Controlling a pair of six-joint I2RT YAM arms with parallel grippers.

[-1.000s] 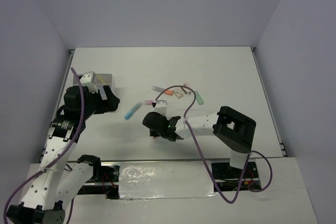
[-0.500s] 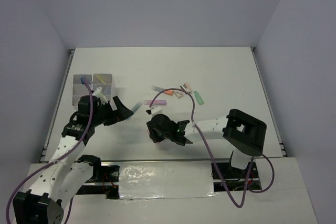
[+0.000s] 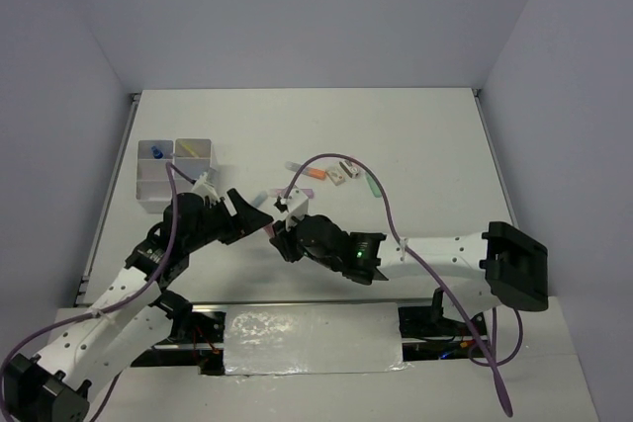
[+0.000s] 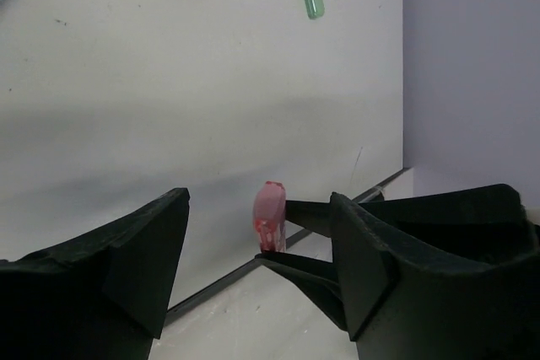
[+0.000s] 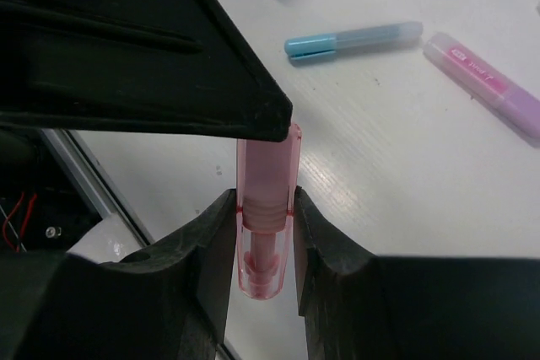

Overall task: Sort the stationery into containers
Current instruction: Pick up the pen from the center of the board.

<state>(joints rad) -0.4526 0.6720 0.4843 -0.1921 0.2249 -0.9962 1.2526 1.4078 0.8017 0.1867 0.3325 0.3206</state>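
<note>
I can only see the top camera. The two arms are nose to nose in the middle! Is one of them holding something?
Observer: Yes. The right gripper is shut on a pink marker.
Operator: Is the other one grabbing it too?
Observer: Not yet. The left gripper is open, and the marker's end sits between its fingers.
</note>
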